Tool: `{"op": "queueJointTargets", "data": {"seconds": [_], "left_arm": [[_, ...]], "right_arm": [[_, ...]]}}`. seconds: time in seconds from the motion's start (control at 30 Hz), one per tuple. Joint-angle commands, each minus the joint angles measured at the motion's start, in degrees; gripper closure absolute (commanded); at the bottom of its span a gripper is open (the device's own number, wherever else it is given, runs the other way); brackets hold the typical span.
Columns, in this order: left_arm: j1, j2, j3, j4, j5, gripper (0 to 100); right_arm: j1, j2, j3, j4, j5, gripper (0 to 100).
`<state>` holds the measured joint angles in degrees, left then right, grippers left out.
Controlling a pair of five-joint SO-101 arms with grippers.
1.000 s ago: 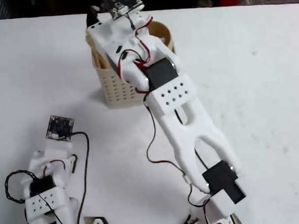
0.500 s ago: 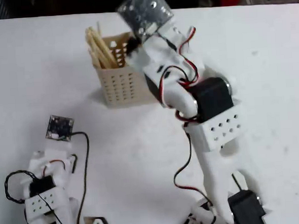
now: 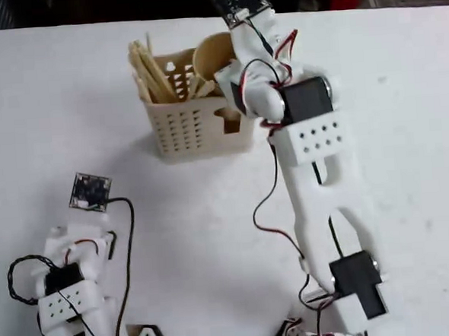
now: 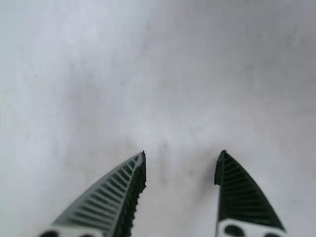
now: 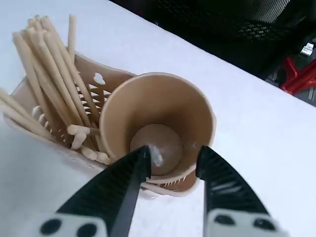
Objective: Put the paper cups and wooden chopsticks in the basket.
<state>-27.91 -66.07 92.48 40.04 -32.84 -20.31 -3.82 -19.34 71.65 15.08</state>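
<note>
While the right arm [image 3: 317, 185] lies stretched from the near edge of the white surface [image 3: 403, 88] toward its far edge, the cream perforated plastic basket [image 3: 195, 128] stands upright near that far edge, a little left of the middle. A bundle of pale wooden chopsticks [image 3: 148, 66] leans inside the basket against its left wall, with the ends sticking out well above the rim. A brown paper cup [image 3: 211, 51] sits upright in the right part of the basket, mouth up, beside the chopsticks.

From the right wrist, the cup [image 5: 163, 101] shows its round bottom, and a second brown rim shows just under it, though I cannot tell whether that is another cup nested below. The chopsticks [image 5: 44, 59] fan out next to it, and a few shorter ends lie between the cup and the basket wall [image 5: 98, 79]. The black ribbed right fingers [image 5: 126, 180] are apart and grip nothing; their tips hang over the cup's open mouth.

At the near left corner of the surface sits the left arm [image 3: 68, 295], well apart from the basket. Its left fingers [image 4: 121, 195] are spread apart above the bare white surface [image 4: 158, 74] and grip nothing.
</note>
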Motion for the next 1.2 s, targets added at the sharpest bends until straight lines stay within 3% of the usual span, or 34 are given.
{"op": "queueJointTargets", "data": {"seconds": [0.0, 0.27, 0.73, 1.17], "left_arm": [[0.48, -0.75, -0.53, -0.79, -0.62, 76], [0.48, -0.75, -0.53, -0.79, -0.62, 76], [0.48, -0.75, -0.53, -0.7, -0.62, 76], [0.48, -0.75, -0.53, -0.7, -0.62, 76]], "right_arm": [[0.66, 0.48, -2.37, -1.71, -2.73, 83.6], [0.92, 3.03, -1.49, -6.2, -5.19, 83.6], [7.96, 15.69, -1.67, -6.2, -5.01, 83.6], [3.47, 2.77, -5.98, -5.76, -5.01, 83.6]]}}
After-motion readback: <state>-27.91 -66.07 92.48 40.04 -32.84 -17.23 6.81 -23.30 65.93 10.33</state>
